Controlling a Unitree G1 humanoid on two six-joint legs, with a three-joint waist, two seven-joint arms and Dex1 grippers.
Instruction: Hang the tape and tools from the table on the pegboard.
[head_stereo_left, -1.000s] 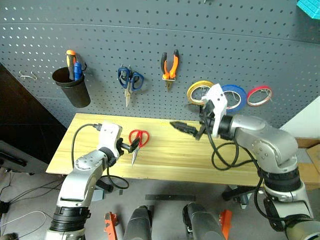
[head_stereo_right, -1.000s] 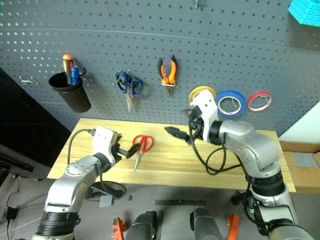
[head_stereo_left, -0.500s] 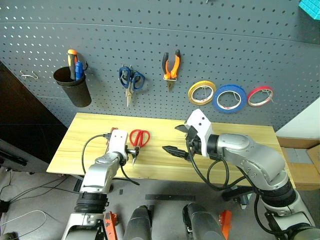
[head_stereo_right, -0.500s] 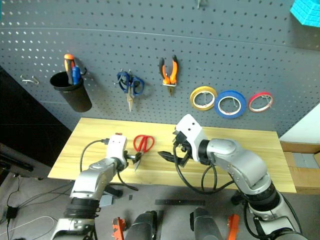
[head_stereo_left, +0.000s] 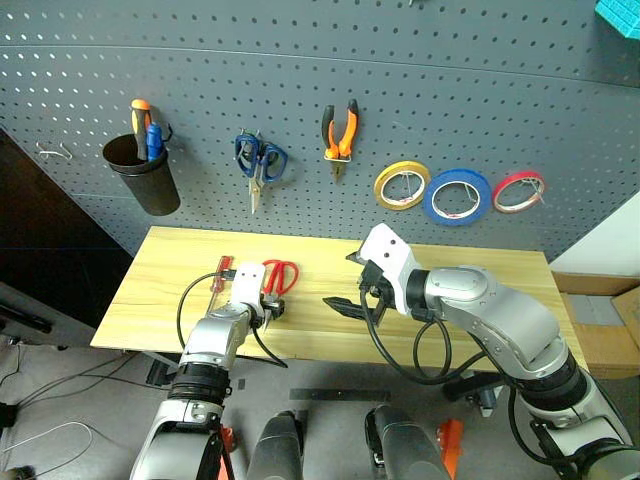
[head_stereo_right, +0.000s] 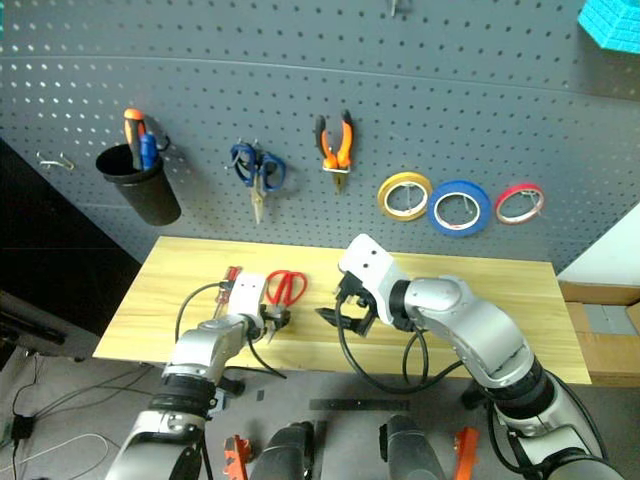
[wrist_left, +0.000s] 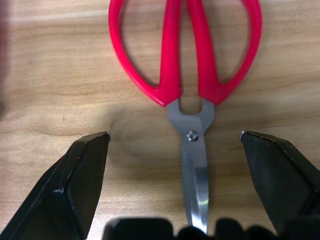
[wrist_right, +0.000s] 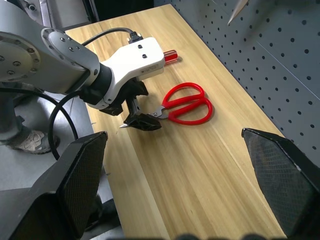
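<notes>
We find the left tool fully spread and empty, straddling the blades of the red scissors lying on the table. We advise closing near the pivot.

Both head views look forward and down from above, taking in the whole table and pegboard. Left wrist cam sits super close over the red-handled scissors; the right wrist cam, further back, catches them too.
</notes>
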